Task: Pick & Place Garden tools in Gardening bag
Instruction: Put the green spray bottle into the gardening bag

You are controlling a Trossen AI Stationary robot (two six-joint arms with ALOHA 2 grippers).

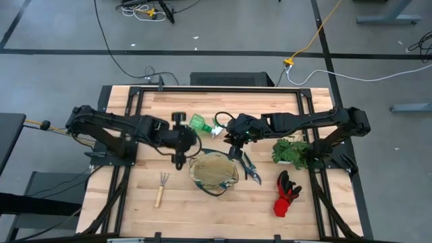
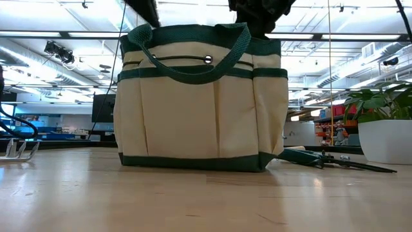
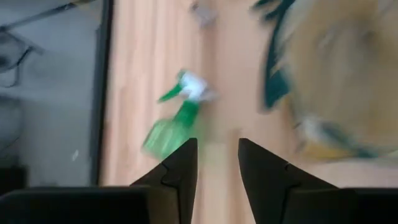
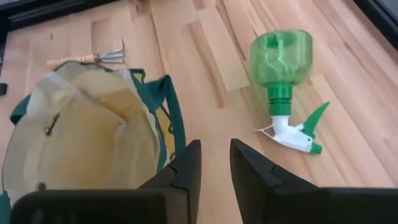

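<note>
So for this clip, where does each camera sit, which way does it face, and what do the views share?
High: overhead, straight down on the table; both arms show.
Low: tabletop height, level across at the bag; arm parts at top.
Left wrist: past the left gripper, open, toward the spray bottle.
Right wrist: past the right gripper, open, toward bottle, bag and rake.
Shared: both wrist views show bottle and bag.

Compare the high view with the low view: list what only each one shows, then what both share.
Only the high view shows the green spray bottle, a wooden-handled rake, the red-black gloves, and both arms reaching in over the table. Only the low view shows the bag's side pockets, its loop handle, and the room behind. Both show the gardening bag, the pruning shears beside it and the potted plant.
</note>
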